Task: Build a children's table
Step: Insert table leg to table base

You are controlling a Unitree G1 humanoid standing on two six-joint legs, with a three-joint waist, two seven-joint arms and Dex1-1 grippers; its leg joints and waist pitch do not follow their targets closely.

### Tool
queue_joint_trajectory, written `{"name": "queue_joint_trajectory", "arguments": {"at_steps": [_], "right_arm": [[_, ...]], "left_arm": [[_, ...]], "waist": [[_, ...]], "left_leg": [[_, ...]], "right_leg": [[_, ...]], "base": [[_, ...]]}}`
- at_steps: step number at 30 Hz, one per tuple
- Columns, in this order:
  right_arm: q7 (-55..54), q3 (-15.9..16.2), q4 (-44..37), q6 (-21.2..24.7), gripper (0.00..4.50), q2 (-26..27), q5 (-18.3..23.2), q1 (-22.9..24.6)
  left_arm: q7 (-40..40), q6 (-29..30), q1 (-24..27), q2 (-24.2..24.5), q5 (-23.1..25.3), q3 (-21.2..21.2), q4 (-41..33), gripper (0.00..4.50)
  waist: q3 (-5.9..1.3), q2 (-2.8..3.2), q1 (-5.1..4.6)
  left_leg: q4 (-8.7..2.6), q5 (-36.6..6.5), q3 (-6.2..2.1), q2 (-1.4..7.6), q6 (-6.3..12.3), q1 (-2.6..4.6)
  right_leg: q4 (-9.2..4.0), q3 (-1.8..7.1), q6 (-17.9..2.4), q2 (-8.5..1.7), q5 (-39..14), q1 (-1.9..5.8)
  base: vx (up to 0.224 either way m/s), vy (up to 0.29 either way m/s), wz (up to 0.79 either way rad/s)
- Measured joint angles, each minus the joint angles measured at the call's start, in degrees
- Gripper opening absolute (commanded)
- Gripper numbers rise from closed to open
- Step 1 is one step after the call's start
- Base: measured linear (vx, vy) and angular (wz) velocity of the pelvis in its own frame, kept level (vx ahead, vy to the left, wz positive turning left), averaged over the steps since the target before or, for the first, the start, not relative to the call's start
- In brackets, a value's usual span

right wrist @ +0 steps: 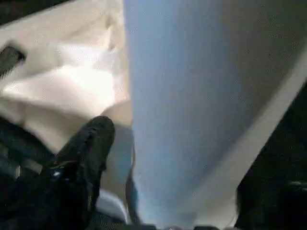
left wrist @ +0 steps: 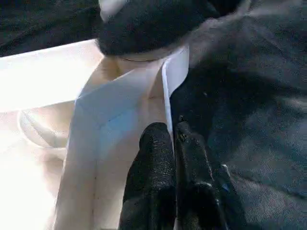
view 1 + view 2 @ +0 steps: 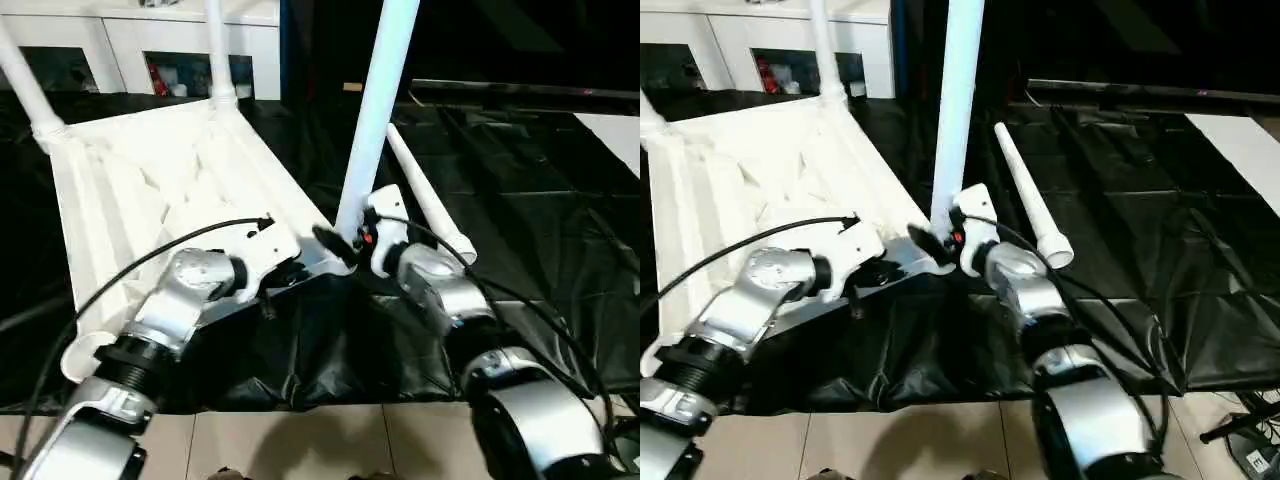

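**Third leg upright in near corner socket; left gripper pinching tabletop rim**

Children's table (image 3: 150,190): all white plastic, lying upside down on the black-draped table (image 3: 540,200), ribbed underside facing up. Two legs stand in the far corner sockets: one at the far left corner (image 3: 25,85), one at the far right corner (image 3: 217,50). A third leg (image 3: 375,110) stands nearly upright at the near right corner, its lower end at the socket. The fourth leg (image 3: 1030,195) lies loose on the black cloth just to the right of the tabletop, wide end toward the robot.

Left gripper (image 2: 173,143): fingers pressed together, pinching the thin edge of the tabletop's rim close to the near right corner. In the left wrist view the rim wall runs straight between the two black fingers (image 2: 153,163).

Right gripper (image 3: 345,245): at the base of the upright leg. One black finger (image 1: 88,143) stands beside the tube with a gap showing between them; the jaws look spread, not closed on the leg.

Surroundings: the black cloth is wrinkled and hangs over the near table edge; pale floor tiles (image 3: 300,440) lie below. A white cabinet with glass doors (image 3: 150,45) stands behind the table.
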Motion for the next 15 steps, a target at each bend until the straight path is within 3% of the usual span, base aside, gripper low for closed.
{"name": "queue_joint_trajectory", "arguments": {"at_steps": [7, 15], "right_arm": [[9.7, 2.7, -3.7, -0.1, 4.11, -4.0, -1.2, 2.4], [21.0, 4.9, -11.0, 2.5, 4.11, -8.0, 0.4, 5.0]], "left_arm": [[-7.5, -5.6, 0.0, 2.9, -1.6, -0.4, 1.9, 0.0], [-15.0, -9.3, -1.3, 4.7, -3.1, -1.2, 4.7, 0.0]], "waist": [[0.04, 0.06, 0.99], [0.03, 0.05, 2.09]], "left_leg": [[0.0, 0.0, 0.11, 0.03, 0.01, 0.02], [0.02, 0.0, 0.17, 0.06, 0.05, 0.08]], "right_leg": [[0.0, 0.02, 0.0, -0.04, 0.0, 0.04], [0.08, 0.04, 0.0, -0.04, 0.0, 0.04]], "base": [[0.0, 0.0, 0.0], [0.0, 0.0, 0.0]]}}
